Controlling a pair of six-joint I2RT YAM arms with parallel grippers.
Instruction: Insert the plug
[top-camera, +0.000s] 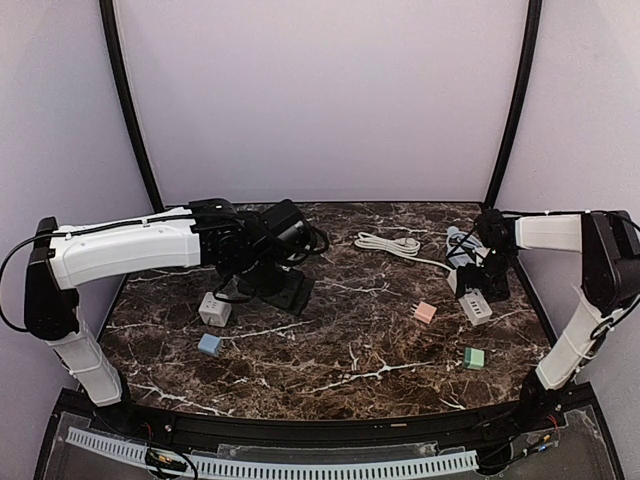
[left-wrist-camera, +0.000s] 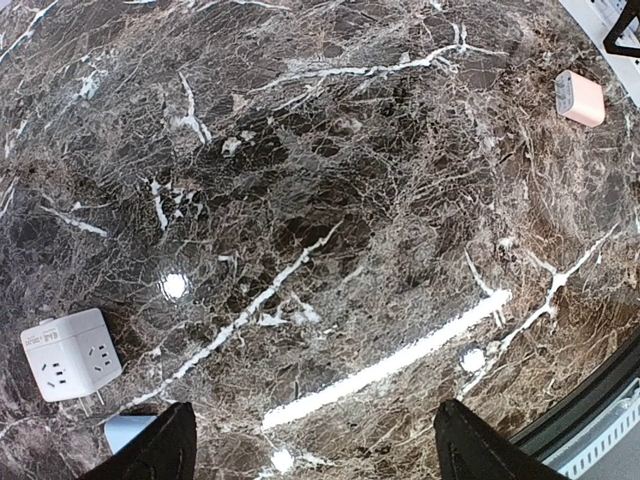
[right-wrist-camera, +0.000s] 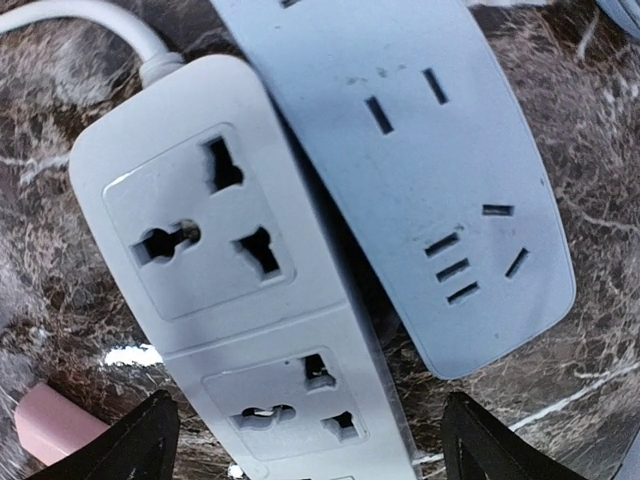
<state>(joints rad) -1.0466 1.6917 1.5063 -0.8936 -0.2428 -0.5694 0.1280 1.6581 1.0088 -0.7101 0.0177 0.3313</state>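
Open table (top-camera: 350, 345) mid-scene; two power strips (right-wrist-camera: 200, 230) seemingly crowd the right pincer (right-wrist-camera: 315, 440).

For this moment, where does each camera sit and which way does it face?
Top external: above and behind the bases, looking down at the marble table; both arms show.
Left wrist: on the left arm, facing down at the table; left gripper fingertips at the bottom, white cube socket nearby.
Right wrist: close above the white power strip; right gripper fingertips show.
Shared: the pink block appears in all three.

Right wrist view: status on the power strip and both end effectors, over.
Left end effector open, empty, above table. Right end effector open over white power strip, sockets unoccupied. Grey strip lies right beside it.
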